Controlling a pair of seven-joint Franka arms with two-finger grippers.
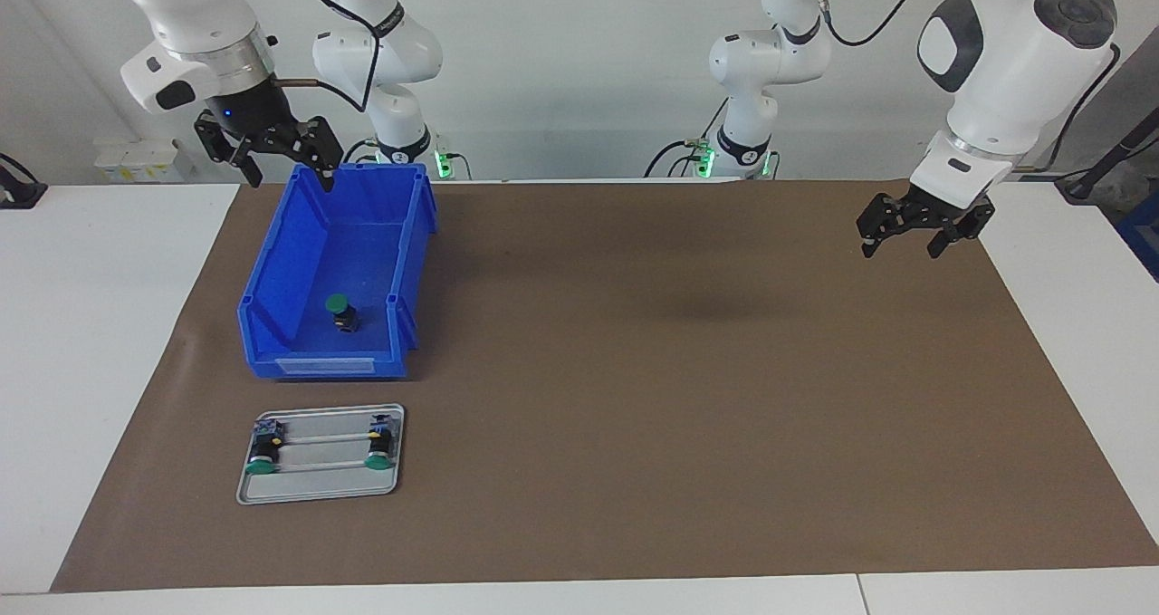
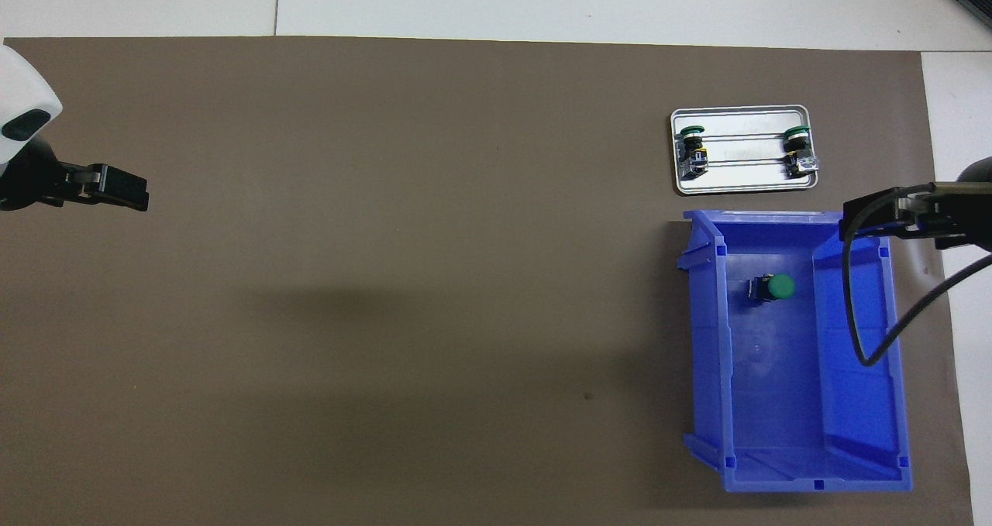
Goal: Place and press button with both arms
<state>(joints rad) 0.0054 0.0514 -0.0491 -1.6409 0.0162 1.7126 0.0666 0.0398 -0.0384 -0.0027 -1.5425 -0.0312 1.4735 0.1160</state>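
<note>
Currently the right tool [image 1: 285,169] hangs wide high over the blue bin's [image 1: 272,275] inside, left tool [image 1: 908,236] wide and waiting; descending there leads into the bin, towards the button [image 1: 340,312].

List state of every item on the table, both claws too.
button: loose in the bin, tipped, ungripped
bin: upright, open top, holds only the button
tray: flat on the mat, farther from the robots than the bin
two mounted buttons: on the tray, one at each end of its rails
right claw: open, high over the bin's inside
left claw: open, waiting over bare mat
</note>
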